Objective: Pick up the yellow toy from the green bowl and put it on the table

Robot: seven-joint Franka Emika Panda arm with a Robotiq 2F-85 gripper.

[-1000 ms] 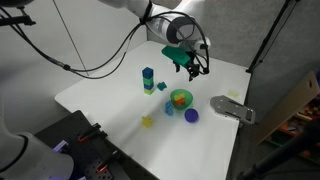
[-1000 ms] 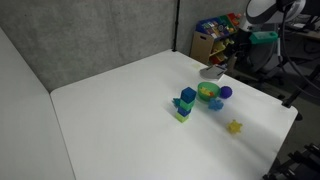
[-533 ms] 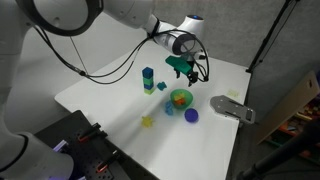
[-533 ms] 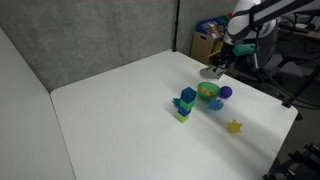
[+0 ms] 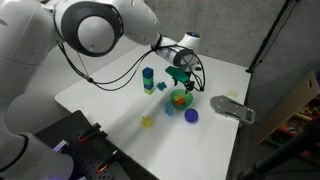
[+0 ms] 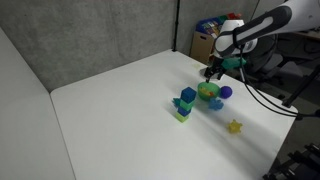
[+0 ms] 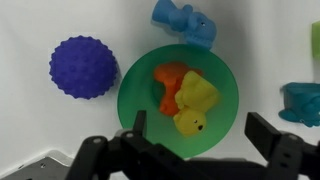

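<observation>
My gripper spread wide, hovering over green bowl. Yellow toy inside, orange piece touching at 10 o'clock. Blue ball just beside bowl, 10 o'clock.

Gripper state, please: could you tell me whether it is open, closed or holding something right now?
Gripper: open, holding nothing, poised above the green bowl with the yellow toy inside.

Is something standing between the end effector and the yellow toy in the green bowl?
Nothing visible does. In the wrist view the yellow toy lies uncovered in the green bowl, below the open end effector. An orange toy lies against its side, not over it.
</observation>
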